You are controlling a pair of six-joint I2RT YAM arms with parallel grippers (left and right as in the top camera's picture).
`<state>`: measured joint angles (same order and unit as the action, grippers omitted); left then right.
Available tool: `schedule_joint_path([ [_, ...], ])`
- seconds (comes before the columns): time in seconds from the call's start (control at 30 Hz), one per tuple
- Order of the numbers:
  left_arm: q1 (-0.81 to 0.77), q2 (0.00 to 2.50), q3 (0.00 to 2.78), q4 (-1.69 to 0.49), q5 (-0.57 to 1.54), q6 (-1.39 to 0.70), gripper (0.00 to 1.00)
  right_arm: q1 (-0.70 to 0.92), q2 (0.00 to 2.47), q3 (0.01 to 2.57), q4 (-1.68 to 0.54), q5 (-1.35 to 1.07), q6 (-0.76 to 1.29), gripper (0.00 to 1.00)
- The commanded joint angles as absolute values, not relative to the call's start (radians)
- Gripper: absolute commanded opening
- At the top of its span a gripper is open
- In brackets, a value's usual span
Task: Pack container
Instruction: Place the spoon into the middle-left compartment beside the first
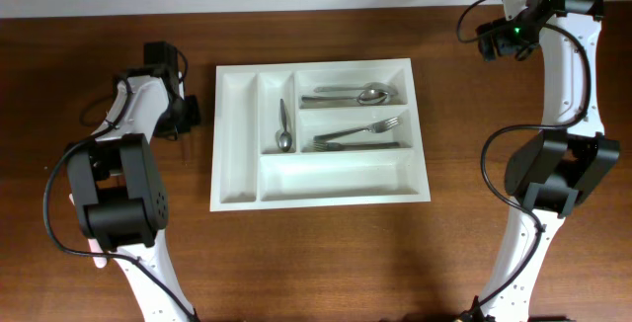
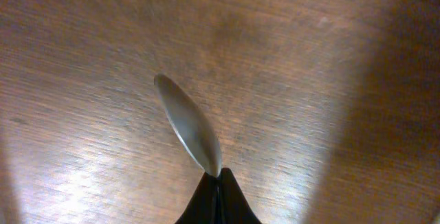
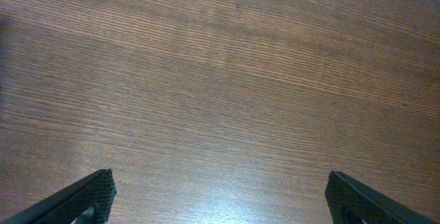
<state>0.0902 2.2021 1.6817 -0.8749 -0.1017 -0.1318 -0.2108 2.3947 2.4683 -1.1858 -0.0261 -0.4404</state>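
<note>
Left end effector [image 2: 218, 181]: clamped shut on a metal utensil [image 2: 187, 124]
Right end effector [image 3: 220, 188]: wide apart, holding nothing
Container [image 1: 336, 176]: spoons [image 1: 283, 126] and forks [image 1: 367, 127] inside

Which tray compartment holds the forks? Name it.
The middle horizontal compartment of the container: it holds forks; the one above holds spoons, the upright one a lone spoon.

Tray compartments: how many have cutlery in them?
3 in the tray: second upright, small spoon; top horizontal, big spoon; middle horizontal, fork. More pieces may lie stacked there.
</note>
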Motion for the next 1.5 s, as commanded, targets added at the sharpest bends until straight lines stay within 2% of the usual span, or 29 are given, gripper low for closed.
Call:
schedule_joint_path([
  [0.0, 0.087, 2.188, 1.838, -0.92, -0.094, -0.11, 0.02, -0.216, 2.368, 2.477, -1.186, -0.029, -0.428, 0.99],
  [0.13, 0.056, 2.174, 1.987, -1.0, -0.073, -0.11, 0.02, -0.216, 2.368, 2.477, -1.186, -0.029, -0.428, 0.99],
  [0.37, -0.039, 2.177, 2.07, -1.031, 0.178, -0.127, 0.02, -0.216, 2.368, 2.477, -1.186, -0.029, -0.428, 0.99],
  [0.7, -0.188, 2.18, 2.066, -1.033, 0.167, -0.145, 0.02, -0.216, 2.368, 2.477, -1.186, -0.029, -0.428, 0.99],
  [1.07, -0.219, 2.18, 2.066, -1.033, 0.158, -0.145, 0.03, -0.216, 2.368, 2.477, -1.186, -0.029, -0.428, 0.99],
  [1.13, -0.22, 2.18, 2.066, -1.033, 0.162, -0.145, 0.37, -0.216, 2.368, 2.477, -1.186, -0.029, -0.428, 0.99],
  [1.2, -0.221, 2.18, 2.066, -1.033, 0.17, -0.145, 0.44, -0.216, 2.368, 2.477, -1.186, -0.029, -0.428, 0.99],
  [1.27, -0.221, 2.18, 2.066, -1.033, 0.181, -0.145, 0.55, -0.216, 2.368, 2.477, -1.186, -0.029, -0.428, 0.99],
  [1.47, -0.212, 2.18, 2.067, -1.034, 0.118, -0.144, 0.57, -0.216, 2.368, 2.477, -1.186, -0.029, -0.428, 0.99],
])
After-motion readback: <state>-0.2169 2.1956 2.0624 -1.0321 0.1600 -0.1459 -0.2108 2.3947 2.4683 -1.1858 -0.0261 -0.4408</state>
